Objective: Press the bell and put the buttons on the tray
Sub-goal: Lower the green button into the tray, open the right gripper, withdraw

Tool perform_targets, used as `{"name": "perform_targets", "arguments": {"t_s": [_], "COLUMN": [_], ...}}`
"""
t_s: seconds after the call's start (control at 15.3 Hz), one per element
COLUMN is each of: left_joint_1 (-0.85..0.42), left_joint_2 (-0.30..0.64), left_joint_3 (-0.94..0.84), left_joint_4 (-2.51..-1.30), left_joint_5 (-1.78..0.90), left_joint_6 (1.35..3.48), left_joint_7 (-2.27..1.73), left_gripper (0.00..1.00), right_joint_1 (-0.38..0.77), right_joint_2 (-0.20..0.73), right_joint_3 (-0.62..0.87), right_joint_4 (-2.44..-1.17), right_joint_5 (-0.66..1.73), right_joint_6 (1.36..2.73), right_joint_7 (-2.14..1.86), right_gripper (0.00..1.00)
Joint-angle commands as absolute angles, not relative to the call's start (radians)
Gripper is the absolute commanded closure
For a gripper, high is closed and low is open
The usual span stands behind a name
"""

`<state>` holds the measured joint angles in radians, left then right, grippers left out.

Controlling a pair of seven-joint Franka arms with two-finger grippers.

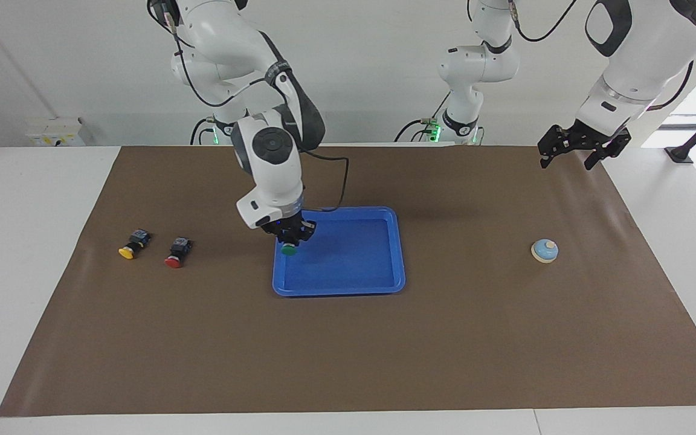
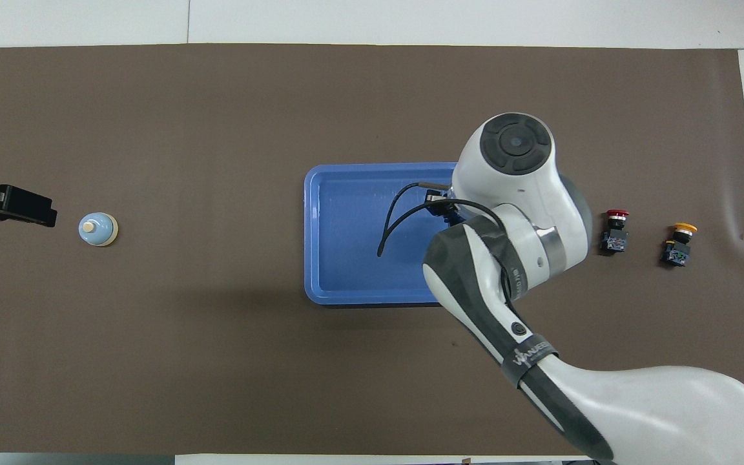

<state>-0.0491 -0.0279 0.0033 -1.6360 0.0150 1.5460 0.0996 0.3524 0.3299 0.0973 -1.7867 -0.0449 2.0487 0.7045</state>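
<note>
The green button [image 1: 289,250] is clamped between the right gripper's [image 1: 290,239] fingers, cap downward, over the tray [image 1: 400,254]. Overhead, it is hidden by the arm. The left gripper's [image 1: 573,154] fingers are spread.

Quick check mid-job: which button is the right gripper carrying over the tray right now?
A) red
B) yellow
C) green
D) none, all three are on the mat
C: the right gripper is shut on the green button over the blue tray; the red button and yellow button lie on the mat.
</note>
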Motion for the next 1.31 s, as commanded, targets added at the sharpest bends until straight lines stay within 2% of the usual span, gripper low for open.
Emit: {"name": "perform_targets", "arguments": {"t_s": [0.0,0.2,0.52,0.59,0.65,0.92,1.24], "left_joint_1": [-0.054,-0.054,-0.054,-0.054,-0.054,-0.054,-0.054], "left_joint_2": [-0.035,-0.035,-0.035,-0.035,-0.035,-0.035,-0.035], "left_joint_3": [0.015,0.018,0.018,0.018,0.018,0.018,0.018], "left_joint_4": [-1.640,-1.640,-1.640,-1.640,-1.640,-1.640,-1.640], "left_joint_5": [0.011,0.012,0.011,0.011,0.011,0.011,0.011], "left_joint_6": [1.552,1.554,1.554,1.554,1.554,1.554,1.554], "left_joint_7": [0.087,0.087,0.087,0.087,0.087,0.087,0.087], "left_gripper": [0.00,0.00,0.00,0.00,0.00,0.00,0.00], "right_joint_1": [0.356,0.359,0.354,0.354,0.353,0.342,0.324], "right_joint_2": [0.360,0.390,0.387,0.387,0.387,0.373,0.339], "right_joint_3": [0.094,0.094,0.095,0.094,0.094,0.094,0.077], "right_joint_4": [-1.831,-1.838,-1.884,-1.884,-1.881,-1.850,-1.723], "right_joint_5": [-0.044,-0.045,-0.046,-0.046,-0.046,-0.044,-0.043], "right_joint_6": [2.143,2.180,2.218,2.217,2.214,2.163,1.973], "right_joint_7": [0.713,0.733,0.768,0.769,0.770,0.781,0.776], "right_gripper": [1.00,1.00,1.00,0.55,0.01,0.00,0.00]}}
